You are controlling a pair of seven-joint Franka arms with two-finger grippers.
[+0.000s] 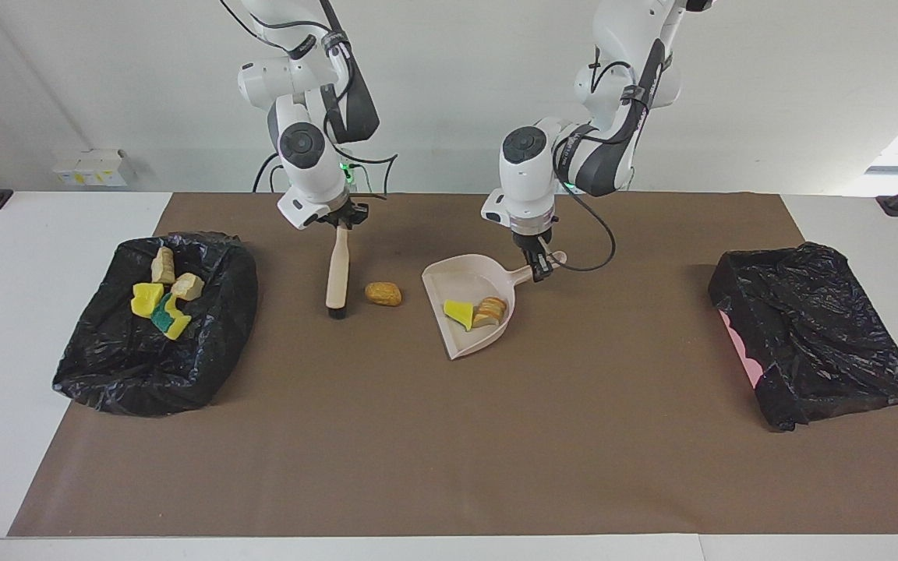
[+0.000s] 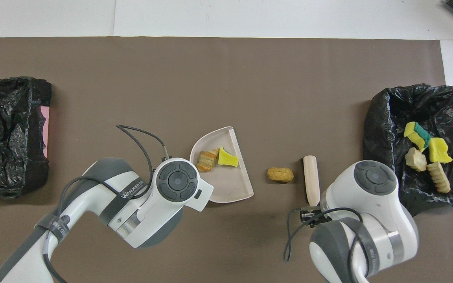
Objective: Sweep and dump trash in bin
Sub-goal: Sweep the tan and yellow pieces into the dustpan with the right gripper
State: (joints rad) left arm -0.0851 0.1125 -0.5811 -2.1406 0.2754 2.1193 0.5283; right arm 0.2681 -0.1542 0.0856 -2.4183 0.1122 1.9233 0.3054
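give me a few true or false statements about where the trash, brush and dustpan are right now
1. The brown oval lump lies on the mat between the brush and the dustpan. True.
2. The dustpan is empty. False: a yellow sponge bit and an orange-white striped piece lie in it.
3. The right hand holds the brush by the top of its handle. True.
4. The left hand hangs over the bin with the trash. False: it grips the dustpan's handle near the middle of the table.
5. Both black-bagged bins hold scraps. False: only the bin at the right arm's end does; the other bin shows none.
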